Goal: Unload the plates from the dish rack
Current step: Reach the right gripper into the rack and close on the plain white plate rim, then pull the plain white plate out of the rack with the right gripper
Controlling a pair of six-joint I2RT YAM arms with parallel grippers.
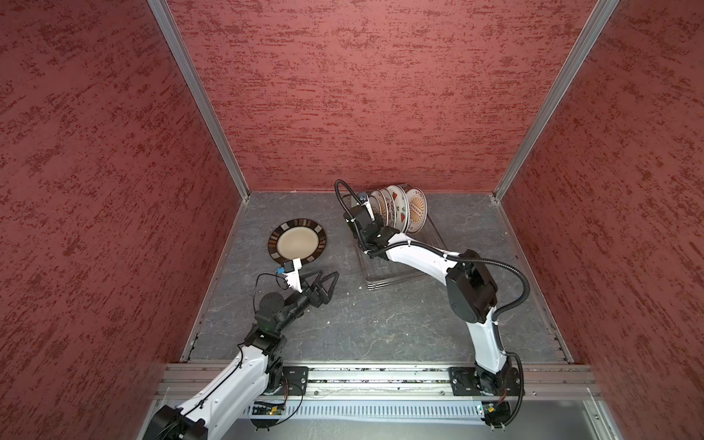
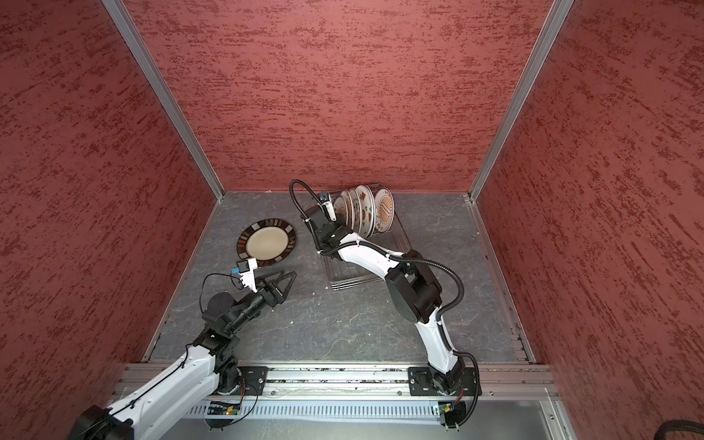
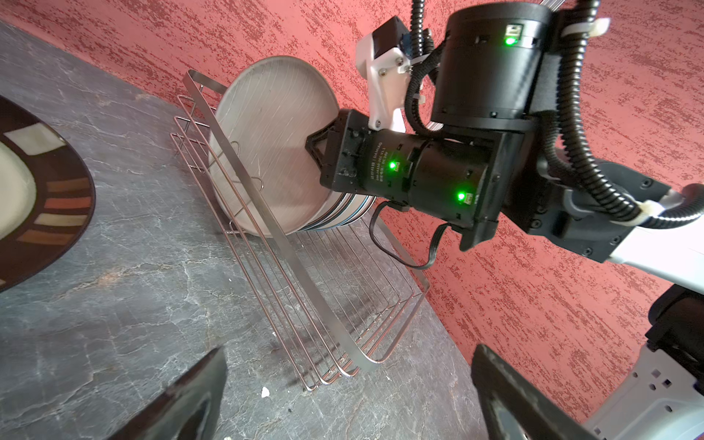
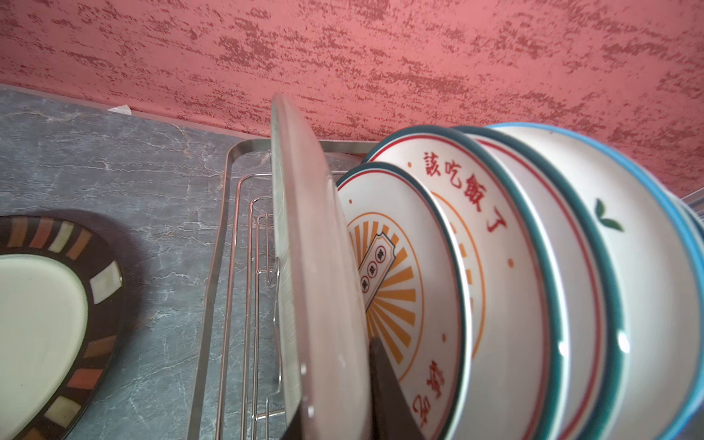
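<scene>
1. The right gripper (image 4: 339, 407) was seen closed on the near rim of the plain plate (image 3: 274, 144), with one finger against each face. Whether the plate had left the rack floor could not be told.
2. That plate was found standing on edge at the far end of the dish rack (image 3: 304, 289). It was the leftmost of the row, with its faces turned left and right and its plane running near to far.
3. The sunburst plate (image 4: 400, 266) was seen just beside it on the right, with only one finger in the gap between them. Short wire prongs (image 3: 259, 183) were seen against its left face.
4. It was therefore judged that the plate would have to be drawn upward, along its own plane, before being carried left.
5. The left gripper (image 1: 327, 275) was held wide open and empty, near the striped plate (image 1: 298, 240) lying flat on the table (image 1: 381, 324) and well apart from the rack. The right arm was the nearer to the row.
</scene>
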